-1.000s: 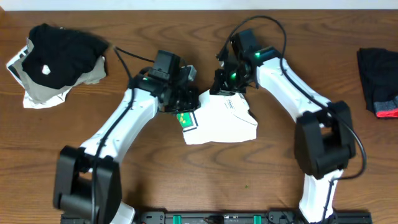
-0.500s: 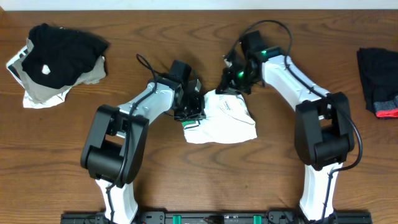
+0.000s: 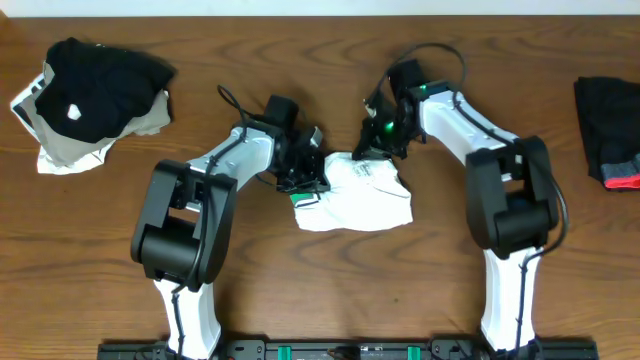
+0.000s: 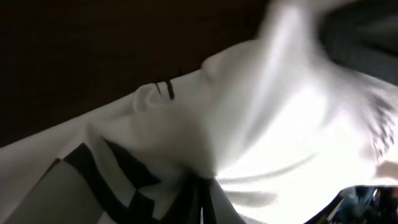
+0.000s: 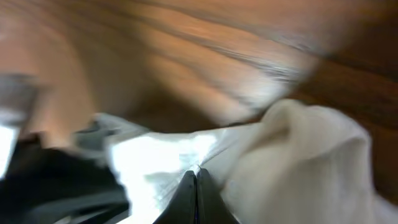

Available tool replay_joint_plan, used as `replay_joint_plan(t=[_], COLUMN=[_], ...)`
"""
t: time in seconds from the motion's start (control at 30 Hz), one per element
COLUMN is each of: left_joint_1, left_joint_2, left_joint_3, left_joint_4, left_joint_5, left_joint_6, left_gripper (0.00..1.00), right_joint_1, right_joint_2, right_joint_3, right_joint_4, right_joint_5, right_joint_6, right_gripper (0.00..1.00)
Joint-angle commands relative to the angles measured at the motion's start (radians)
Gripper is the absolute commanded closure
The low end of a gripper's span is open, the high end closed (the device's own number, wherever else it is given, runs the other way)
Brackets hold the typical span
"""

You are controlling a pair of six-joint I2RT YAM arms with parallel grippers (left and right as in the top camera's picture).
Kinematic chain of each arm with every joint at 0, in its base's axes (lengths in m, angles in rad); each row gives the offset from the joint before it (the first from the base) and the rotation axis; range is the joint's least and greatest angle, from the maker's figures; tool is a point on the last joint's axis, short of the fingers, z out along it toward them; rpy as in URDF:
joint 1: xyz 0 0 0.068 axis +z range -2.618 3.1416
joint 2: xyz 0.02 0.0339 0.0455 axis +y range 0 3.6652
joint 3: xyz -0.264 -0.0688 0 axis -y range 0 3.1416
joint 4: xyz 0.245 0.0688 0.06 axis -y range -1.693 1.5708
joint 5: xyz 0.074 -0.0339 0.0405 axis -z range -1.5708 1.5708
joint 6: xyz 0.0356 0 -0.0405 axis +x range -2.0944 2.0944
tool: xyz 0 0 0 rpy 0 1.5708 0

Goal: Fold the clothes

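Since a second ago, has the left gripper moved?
Yes. The left gripper, shut on the white T-shirt, has moved down, towards the table top.

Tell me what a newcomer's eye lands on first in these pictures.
First, the bunched white T-shirt at the centre of the overhead view, with the left gripper and the right gripper each pinched shut on its upper edge. After that, the black garment with a white spot heaped at the far left, and the black garment with red trim at the right edge.
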Motion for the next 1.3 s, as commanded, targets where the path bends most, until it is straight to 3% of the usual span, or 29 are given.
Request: replay_joint_plan(t=[0.0, 0.13, 0.47, 0.8, 0.97, 1.1, 1.23, 1.27], left_joint_1=[0.044, 0.112, 0.22, 0.219, 0.215, 0.195, 0.146, 0.13], left_joint_2=[0.067, 0.067, 0.066, -0.008, -0.101, -0.147, -0.148, -0.148], left_joint_3=[-0.038, -0.038, 0.033, 0.233, 0.234, 0.233, 0.207, 0.191], left_joint_4=[-0.063, -0.117, -0.29, -0.542, -0.602, -0.679, -0.725, -0.724], left_joint_5=[-0.122, -0.122, -0.122, -0.129, -0.114, -0.08, -0.053, -0.053], left_joint_6=[0.135, 0.234, 0.402, 0.41, 0.386, 0.349, 0.35, 0.349], left_gripper=[0.94, 0.95, 0.85, 0.85, 0.83, 0.83, 0.83, 0.87], right_joint_1=[-0.018, -0.047, -0.128, -0.152, -0.117, -0.057, 0.011, 0.026], right_joint_2=[0.048, 0.047, 0.031, -0.198, -0.296, -0.294, -0.291, -0.291], right_joint_3=[-0.009, -0.008, 0.034, 0.169, 0.169, 0.16, 0.069, 0.035], right_joint_4=[-0.017, -0.04, -0.086, -0.282, -0.392, -0.472, -0.435, -0.418], right_joint_5=[0.114, 0.219, 0.22, 0.209, 0.176, 0.047, 0.003, -0.014], right_joint_6=[-0.005, -0.003, -0.003, -0.061, -0.087, -0.2, -0.221, -0.221], right_gripper=[0.99, 0.99, 0.99, 0.99, 0.98, 0.97, 0.99, 0.99])
